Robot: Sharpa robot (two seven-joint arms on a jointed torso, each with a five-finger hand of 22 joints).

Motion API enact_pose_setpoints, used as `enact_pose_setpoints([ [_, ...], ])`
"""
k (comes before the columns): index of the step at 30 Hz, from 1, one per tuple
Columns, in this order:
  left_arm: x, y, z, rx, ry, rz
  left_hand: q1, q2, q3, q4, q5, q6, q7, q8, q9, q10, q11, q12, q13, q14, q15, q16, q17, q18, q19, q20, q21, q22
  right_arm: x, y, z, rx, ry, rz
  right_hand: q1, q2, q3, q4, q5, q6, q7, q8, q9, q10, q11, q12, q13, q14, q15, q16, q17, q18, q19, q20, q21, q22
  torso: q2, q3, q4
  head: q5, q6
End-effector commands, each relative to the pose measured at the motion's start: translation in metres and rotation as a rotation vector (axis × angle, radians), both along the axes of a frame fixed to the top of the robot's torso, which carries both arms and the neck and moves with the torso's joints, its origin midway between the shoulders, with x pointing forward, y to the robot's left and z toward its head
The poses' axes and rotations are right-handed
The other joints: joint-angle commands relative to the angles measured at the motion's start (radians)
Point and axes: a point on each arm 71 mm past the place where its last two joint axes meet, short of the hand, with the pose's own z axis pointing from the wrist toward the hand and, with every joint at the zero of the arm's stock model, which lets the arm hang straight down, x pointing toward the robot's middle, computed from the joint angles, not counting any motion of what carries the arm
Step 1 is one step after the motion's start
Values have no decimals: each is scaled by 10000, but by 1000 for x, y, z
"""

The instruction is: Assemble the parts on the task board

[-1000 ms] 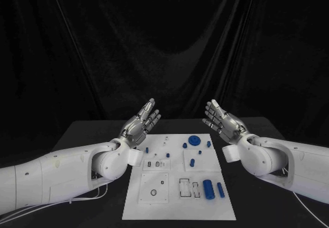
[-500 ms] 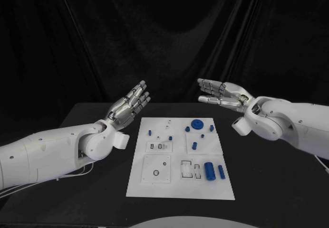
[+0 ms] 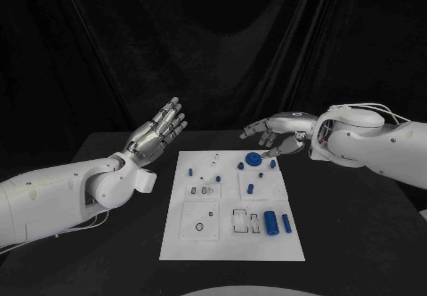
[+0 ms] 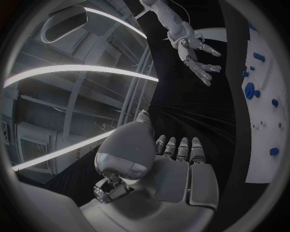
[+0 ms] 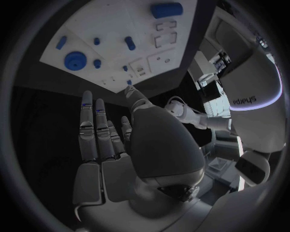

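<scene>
Head view: a white task board (image 3: 233, 213) lies flat on the black desk (image 3: 356, 234), between the two arms. The left robot hand (image 3: 158, 132) is raised off the desk beside the board's far left corner, palm turned inward, fingers straight and apart, grasping nothing; it looks parked clear of the work. The right robot hand (image 3: 276, 132) hangs palm-down above the board's far right corner, fingers loosely spread and empty. Just below its fingertips sits a round blue gear-like disc (image 3: 253, 160), with small blue pegs (image 3: 251, 189) around it. Nearer the robot, well away from both hands, a larger blue cylinder (image 3: 270, 223) lies beside a slimmer blue rod (image 3: 286, 223). The parts lie scattered on the board, probably laid out for picking, and the right hand seems poised to reach for the disc.

Left wrist view: the left robot hand (image 4: 175, 169) shows its palm with fingers extended and nothing in it. Beyond it the right robot hand (image 4: 196, 55) hovers open, next to the board's edge (image 4: 266, 121) and the blue disc (image 4: 249, 90).

Right wrist view: the right robot hand (image 5: 106, 145) is released, fingers straight, aimed toward the board (image 5: 121, 38). The blue disc (image 5: 77, 61) lies just past its fingertips; the cylinder (image 5: 166, 10) lies farther off.
</scene>
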Motion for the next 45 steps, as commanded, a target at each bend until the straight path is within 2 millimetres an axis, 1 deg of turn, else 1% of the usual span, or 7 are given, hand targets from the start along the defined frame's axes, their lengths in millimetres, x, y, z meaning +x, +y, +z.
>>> enact_pose_setpoints([
  [1, -4, 2, 10, -512, -779, -90, 84, 8, 51, -19, 27, -17, -158, -7, -5, 1, -72, -65, -17, -4, 16, -37, -16, 204, 7, 163, -59, -16, 4, 0, 3, -2132, -2482, -50, 130, 33, 216, -185, -64, 460, 2, 42, 49, 1228, 1, 201, 170, 784, -180, 323, 237, 194, 744, -208, 348, 182, 417, -21, 49, -73, 152],
  [6, -5, 7, 14, -528, -817, -60, 82, 29, 46, -15, 39, -12, -127, -6, -4, 1, -123, -65, -17, -4, 90, -37, -16, 267, 7, 334, -59, -16, 4, 6, 5, -2360, -3057, 75, -240, 107, 100, -472, -241, 1973, 212, 216, 193, 4015, -233, 808, 498, 3627, -857, 2273, 1286, 162, 2948, -895, 2209, 1285, 755, -76, 225, -264, 297],
  [10, -7, 8, 16, -551, -820, -81, 103, 55, 44, -17, 67, 84, 142, 14, 15, 1, -18, -65, -17, -4, 99, -37, -16, 377, 7, 470, -59, -16, 4, 11, 6, -2338, -3305, 129, -625, 13, 109, -323, -481, 2685, 351, 227, 246, 4573, -328, 682, 427, 4274, -1085, 3330, 1966, 135, 3269, -1047, 3202, 2059, 941, -100, 299, -319, 286],
  [12, -8, 7, 17, -573, -823, -112, 108, 56, 43, -18, 75, 95, 170, 16, 16, 1, 12, -65, -17, -4, 63, -37, -16, 396, 7, 464, -59, -16, 5, 13, 7, -2226, -3483, 181, -774, -53, 155, -231, -528, 2857, 448, 195, 268, 5000, -411, 709, 415, 4870, -1274, 4421, 2595, -276, 3926, -1178, 6428, 5653, 1061, -110, 360, -369, 324],
  [20, -8, 8, 18, -561, -821, -118, 155, 55, 52, -25, 156, 166, 285, 30, 29, 1, 94, -65, -17, -4, -25, -37, -16, 460, 7, 452, -59, -16, 4, 21, 8, -1979, -3758, 336, -896, -213, 549, -128, -280, 3356, 737, 164, 618, 5615, -474, 780, 392, 4537, -1367, 6281, 3700, -512, 3400, -1240, 9245, 8791, 1370, -169, 499, -473, 497],
  [33, -7, 10, 18, -505, -793, -85, 230, 54, 68, -25, 230, 284, 490, 52, 48, 1, 92, -65, -17, -4, -58, -37, -16, 516, 7, 473, -59, -16, 5, 25, 1, -2156, -3513, 426, -890, -270, 736, -195, 291, 3157, 1003, 111, 582, 5531, -333, 572, 313, 4485, -1298, 6962, 4155, -608, 3300, -1162, 10061, 9855, 1619, -197, 615, -686, 620],
  [45, -7, 11, 18, -500, -760, -117, 297, 63, 91, -27, 305, 347, 628, 61, 56, 1, 1, -65, -17, -4, -10, -37, -16, 534, 7, 512, -59, -16, 9, 24, -13, -2493, -3082, 230, -928, -323, 806, -276, 447, 3504, 1096, 209, 523, 5261, -243, 201, 158, 4413, -1229, 6971, 4072, -595, 3183, -1088, 10135, 9996, 1529, -240, 584, -586, 318],
])
